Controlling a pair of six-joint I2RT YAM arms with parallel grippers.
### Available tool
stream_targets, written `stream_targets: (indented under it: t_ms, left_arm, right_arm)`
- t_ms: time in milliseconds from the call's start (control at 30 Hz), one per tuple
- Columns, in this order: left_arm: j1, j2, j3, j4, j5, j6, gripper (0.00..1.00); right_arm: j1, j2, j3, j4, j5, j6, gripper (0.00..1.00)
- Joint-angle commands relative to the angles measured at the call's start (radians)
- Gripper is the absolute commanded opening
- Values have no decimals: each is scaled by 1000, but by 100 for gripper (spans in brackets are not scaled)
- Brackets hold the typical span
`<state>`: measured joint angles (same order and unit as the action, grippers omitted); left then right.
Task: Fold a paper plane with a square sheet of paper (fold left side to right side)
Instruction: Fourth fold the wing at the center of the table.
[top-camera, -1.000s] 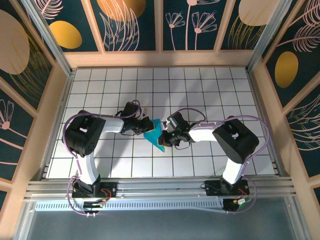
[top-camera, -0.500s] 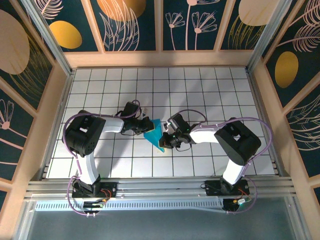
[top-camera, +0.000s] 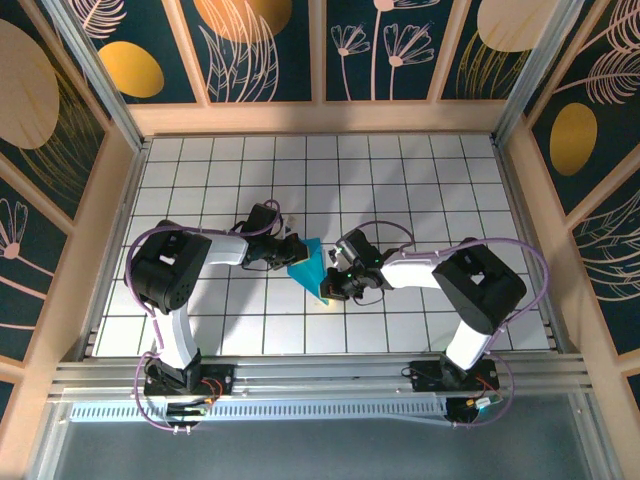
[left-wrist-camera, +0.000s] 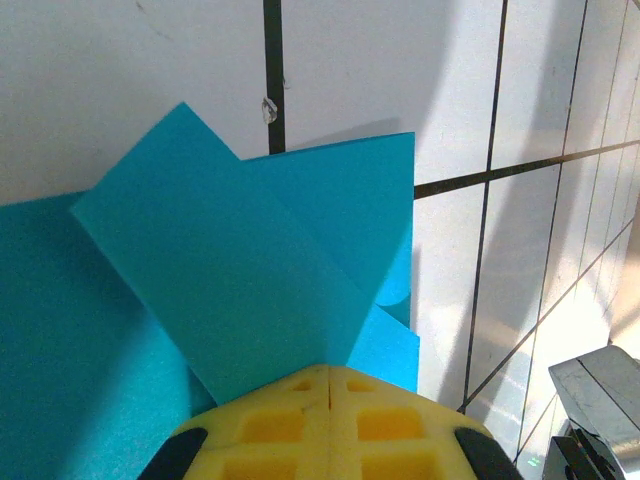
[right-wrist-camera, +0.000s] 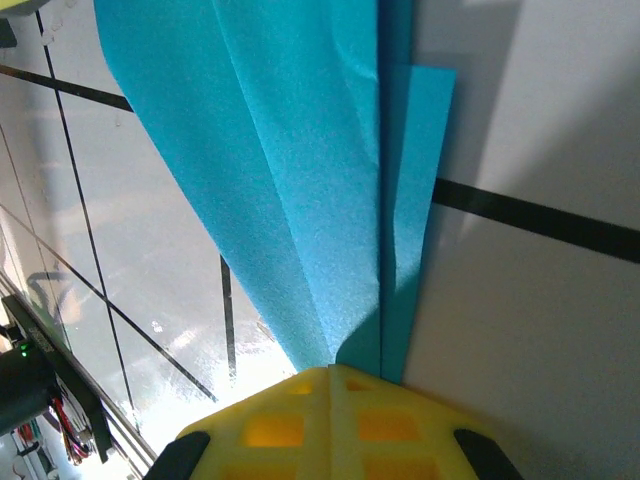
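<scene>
The square sheet of paper (top-camera: 307, 264) is bright cyan-blue and folded into a small, creased, layered wedge at the middle of the tiled table. My left gripper (top-camera: 293, 253) is at its upper left edge and my right gripper (top-camera: 328, 287) at its lower right tip. In the left wrist view a raised flap of the paper (left-wrist-camera: 240, 270) runs down into the shut yellow fingertips of the left gripper (left-wrist-camera: 330, 368). In the right wrist view a long creased fold of the paper (right-wrist-camera: 300, 170) narrows into the shut tips of the right gripper (right-wrist-camera: 332, 370). The paper's lower layers lie flat on the tiles.
The white tiled table (top-camera: 420, 190) is walled by wooden panels at the left (top-camera: 100, 230), back and right (top-camera: 545, 230). A metal rail (top-camera: 320, 375) with both arm bases runs along the near edge. The right arm's metal body (left-wrist-camera: 600, 400) shows at the left wrist view's corner.
The right arm's elbow has shifted slightly to the right and its gripper has crept a little down along the paper. The left arm and the paper have hardly moved.
</scene>
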<state>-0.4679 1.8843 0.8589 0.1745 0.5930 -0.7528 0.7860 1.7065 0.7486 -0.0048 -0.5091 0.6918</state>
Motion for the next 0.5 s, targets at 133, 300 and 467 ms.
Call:
stream_targets:
  t_ms: [133, 300, 467]
  left_arm:
    - [9, 58, -14, -96, -133, 22, 0]
    - [9, 62, -13, -97, -133, 24, 0]
    - [9, 61, -12, -99, -134, 26, 0]
  right_arm:
    - [24, -11, -41, -188, 9, 12, 0]
    - [25, -26, -52, -194, 14, 16, 0]
    - [25, -29, -54, -203, 13, 14, 0]
